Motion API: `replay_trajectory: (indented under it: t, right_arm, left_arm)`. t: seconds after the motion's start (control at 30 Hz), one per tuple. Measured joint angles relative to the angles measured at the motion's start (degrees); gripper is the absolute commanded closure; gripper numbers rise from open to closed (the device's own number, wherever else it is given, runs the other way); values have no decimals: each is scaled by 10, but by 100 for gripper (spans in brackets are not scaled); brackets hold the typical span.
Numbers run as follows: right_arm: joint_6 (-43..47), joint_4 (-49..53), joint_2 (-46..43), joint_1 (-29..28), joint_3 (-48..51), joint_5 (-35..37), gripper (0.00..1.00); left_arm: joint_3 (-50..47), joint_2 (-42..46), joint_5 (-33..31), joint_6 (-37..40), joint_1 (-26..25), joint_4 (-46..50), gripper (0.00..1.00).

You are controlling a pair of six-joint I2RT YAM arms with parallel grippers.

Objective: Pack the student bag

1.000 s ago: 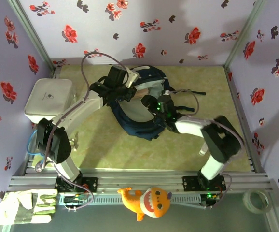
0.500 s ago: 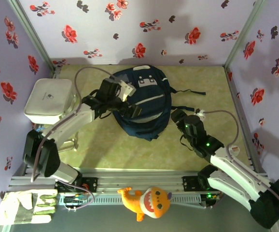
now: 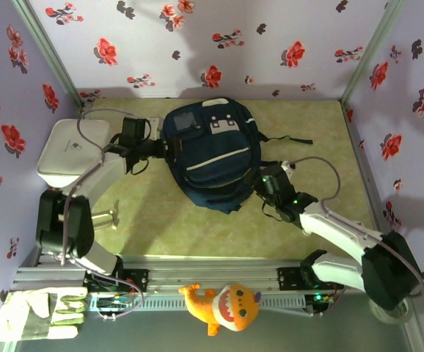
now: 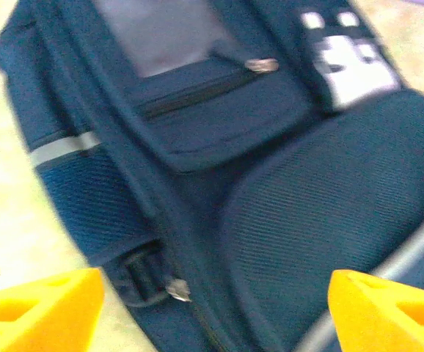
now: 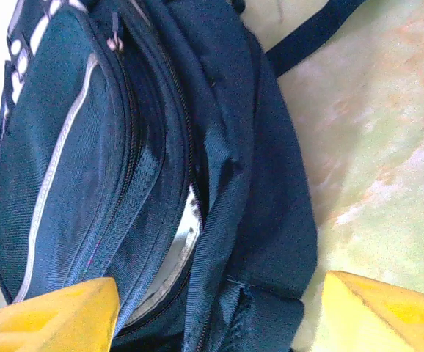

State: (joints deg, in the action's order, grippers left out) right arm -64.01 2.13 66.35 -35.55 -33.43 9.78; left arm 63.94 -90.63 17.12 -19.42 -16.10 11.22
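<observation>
The greenish bench (image 3: 315, 132) is carrying the student bag (image 3: 212, 158), which is lying flat at its middle, front panel up and grey patch toward the far wall. A white box (image 3: 71, 150) is sitting at the bench's left edge. The left tool (image 3: 166, 149) is hovering beside the bag's left flank, fingers spread wide, gripping nothing. The right tool (image 3: 260, 183) is standing released by the bag's lower right edge, holding nothing.

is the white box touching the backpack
Apart. In the top view the white box sits far left, with bare table and the left arm between it and the student bag.
</observation>
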Motion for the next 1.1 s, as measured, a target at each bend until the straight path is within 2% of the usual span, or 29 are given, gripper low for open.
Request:
replay_trajectory:
  t: [0.2, 0.57, 0.73, 0.77, 0.83, 0.87, 1.1]
  right_arm:
    - [-1, -51, 61, -4, -10, -31, 29]
    - [2, -160, 150, 3, -10, -82, 39]
    - [19, -180, 174, 17, -14, -97, 44]
    - [26, -182, 180, 20, -18, -100, 45]
    - [40, -182, 193, 29, -28, -105, 46]
    - [47, -182, 201, 36, -35, -109, 46]
    - [109, -205, 310, 112, -128, -155, 48]
  left_arm:
    - [32, -97, 11, -86, 26, 2, 36]
    - [32, -170, 123, -214, 37, -92, 55]
    - [32, -188, 147, -245, 37, -113, 73]
    - [32, -188, 151, -251, 37, -118, 78]
    - [32, -188, 157, -266, 37, -132, 96]
    - [31, -188, 159, -273, 37, -141, 100]
    - [-56, -168, 153, -381, 36, -292, 100]
